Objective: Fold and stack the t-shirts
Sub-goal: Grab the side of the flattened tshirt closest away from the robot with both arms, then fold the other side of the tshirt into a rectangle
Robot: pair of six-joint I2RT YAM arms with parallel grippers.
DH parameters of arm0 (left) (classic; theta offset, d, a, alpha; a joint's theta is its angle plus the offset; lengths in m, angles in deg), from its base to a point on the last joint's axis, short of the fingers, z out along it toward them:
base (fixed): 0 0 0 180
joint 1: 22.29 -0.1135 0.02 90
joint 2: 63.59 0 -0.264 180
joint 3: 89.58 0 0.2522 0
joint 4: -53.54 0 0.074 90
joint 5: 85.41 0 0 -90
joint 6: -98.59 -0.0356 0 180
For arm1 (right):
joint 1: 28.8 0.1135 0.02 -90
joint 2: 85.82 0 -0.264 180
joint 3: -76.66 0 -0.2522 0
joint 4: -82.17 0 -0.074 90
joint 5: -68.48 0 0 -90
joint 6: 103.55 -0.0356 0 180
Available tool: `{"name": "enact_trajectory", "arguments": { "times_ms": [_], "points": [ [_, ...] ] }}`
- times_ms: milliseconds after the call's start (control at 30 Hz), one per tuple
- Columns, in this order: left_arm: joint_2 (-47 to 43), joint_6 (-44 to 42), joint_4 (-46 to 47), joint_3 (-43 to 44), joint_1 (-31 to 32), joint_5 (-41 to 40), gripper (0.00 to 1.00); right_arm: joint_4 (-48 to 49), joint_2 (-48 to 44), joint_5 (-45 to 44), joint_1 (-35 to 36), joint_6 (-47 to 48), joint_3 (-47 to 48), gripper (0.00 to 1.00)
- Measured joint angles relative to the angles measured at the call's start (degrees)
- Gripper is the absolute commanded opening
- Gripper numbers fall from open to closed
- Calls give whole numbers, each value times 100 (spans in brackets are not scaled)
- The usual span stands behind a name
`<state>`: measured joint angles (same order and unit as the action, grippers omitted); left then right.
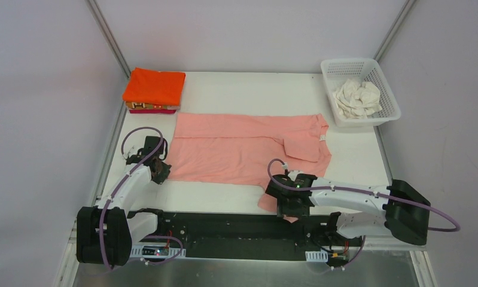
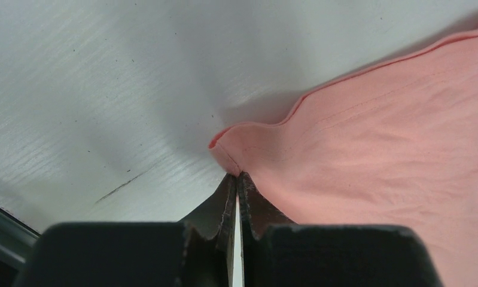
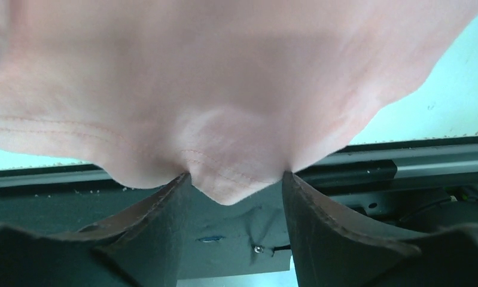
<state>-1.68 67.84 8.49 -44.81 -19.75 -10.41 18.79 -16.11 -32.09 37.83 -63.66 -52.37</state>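
A spread t-shirt point(image 1: 242, 149) lies across the middle of the table point(image 1: 242, 89). Behind its left end sits a stack of folded t-shirts point(image 1: 154, 88). Behind its right end stands a basket point(image 1: 389, 100) with a crumpled t-shirt point(image 1: 357, 98) inside. The left gripper point(image 1: 160, 171) is at its near left corner, the right gripper point(image 1: 290, 204) at its near right edge.

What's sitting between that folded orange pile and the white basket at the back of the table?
Nothing: the top external view shows only bare white table between the folded pile and the basket. The salmon pink t-shirt lies nearer the arms.
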Motion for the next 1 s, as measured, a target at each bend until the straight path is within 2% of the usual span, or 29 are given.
{"name": "enact_trajectory", "arguments": {
  "times_ms": [100, 167, 300, 367, 533, 1000],
  "points": [
    [0, -13, 7, 0, 0, 2, 0, 164, 203, -199, 0, -31, 0, 38],
    [2, -15, 13, 0, 0, 2, 0, 223, 321, -280, -2, -50, 0, 23],
    [2, -26, 22, 0, 0, 2, 0, 295, 391, -278, -13, -114, 0, 11],
    [2, -39, 24, 0, 0, 7, 0, 278, 385, -275, -28, -136, 0, 0],
    [-11, -96, 37, 2, 0, 107, 0, -85, 175, -426, -195, -129, 101, 0],
    [24, -332, 168, 424, -2, 404, 0, -501, -245, -496, -1631, 776, 1106, 0]
  ]
}}
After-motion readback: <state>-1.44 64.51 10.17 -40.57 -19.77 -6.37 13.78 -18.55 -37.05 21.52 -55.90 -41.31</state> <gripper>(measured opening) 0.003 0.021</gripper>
